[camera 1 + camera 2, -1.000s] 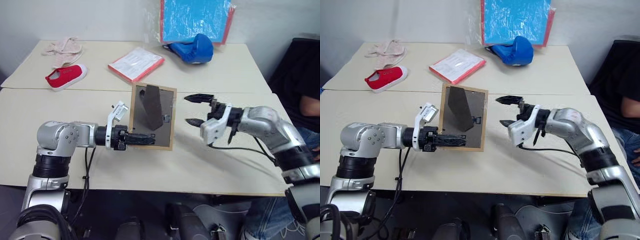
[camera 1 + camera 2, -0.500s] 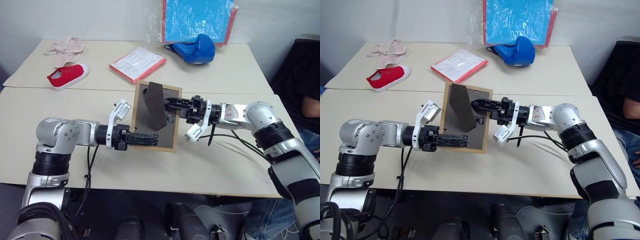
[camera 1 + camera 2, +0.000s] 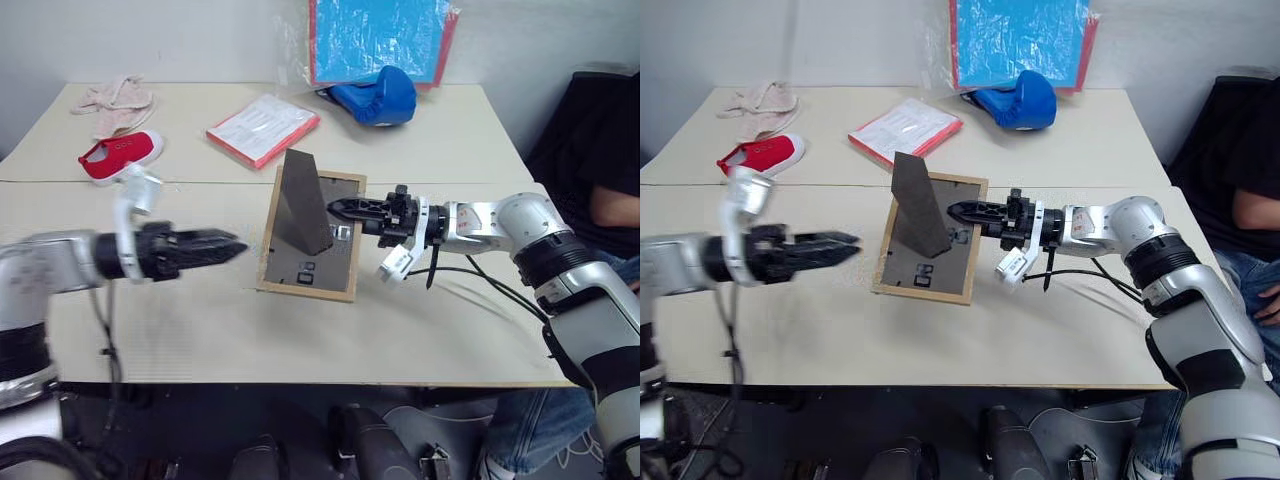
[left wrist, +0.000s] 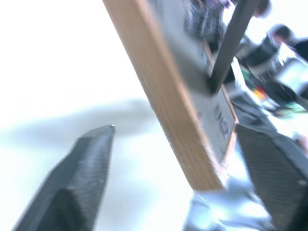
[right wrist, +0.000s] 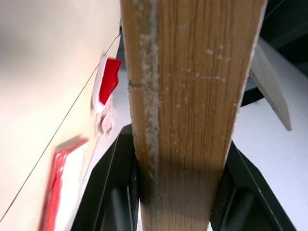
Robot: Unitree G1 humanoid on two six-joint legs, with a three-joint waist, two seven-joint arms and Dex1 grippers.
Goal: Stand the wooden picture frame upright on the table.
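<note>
The wooden picture frame (image 3: 308,240) is near the middle of the table (image 3: 420,330), back panel toward me, easel stand (image 3: 300,203) swung out. My right gripper (image 3: 345,209) clamps the frame's right edge. My left gripper (image 3: 225,246) hangs left of the frame, apart from it, fingers spread, holding nothing.

Bright, even light; perhaps motion-blurred.
</note>
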